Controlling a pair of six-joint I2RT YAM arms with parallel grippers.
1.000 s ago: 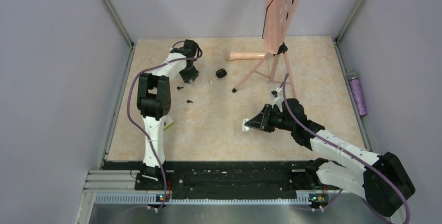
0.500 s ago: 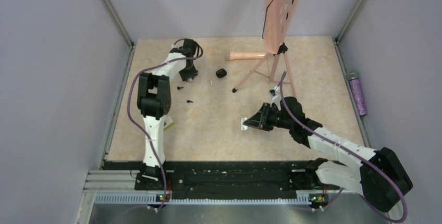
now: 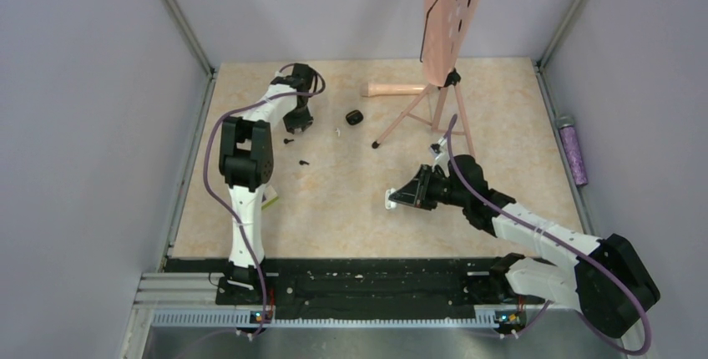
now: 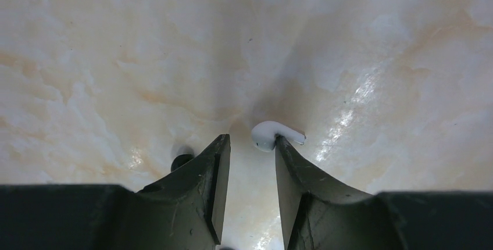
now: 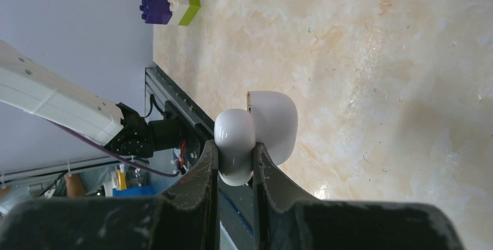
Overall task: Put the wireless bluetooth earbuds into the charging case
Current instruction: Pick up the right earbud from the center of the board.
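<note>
A white earbud (image 4: 273,135) lies on the marbled table, touching the tip of my left gripper's right finger, outside the gap. The left gripper (image 4: 251,138) points down at the table with its jaws apart and nothing between them; the top view has it (image 3: 299,125) just left of centre. A second tiny white piece (image 3: 337,133) lies to its right; it is too small to identify. My right gripper (image 5: 234,145) is shut on one half of the white charging case (image 5: 270,125), which is hinged open and held low over the table's middle (image 3: 392,200).
Two tiny black pieces (image 3: 289,140) (image 3: 303,161) lie near the left gripper; one (image 4: 182,160) shows behind its left finger. Further right is a black oval object (image 3: 354,117). A pink tripod stand (image 3: 434,100) occupies the back right. A purple-white-green block (image 5: 171,7) sits near the left arm's base.
The left gripper has drawn back slightly toward the far left and its jaws have widened a little. The right gripper has barely moved the case.
</note>
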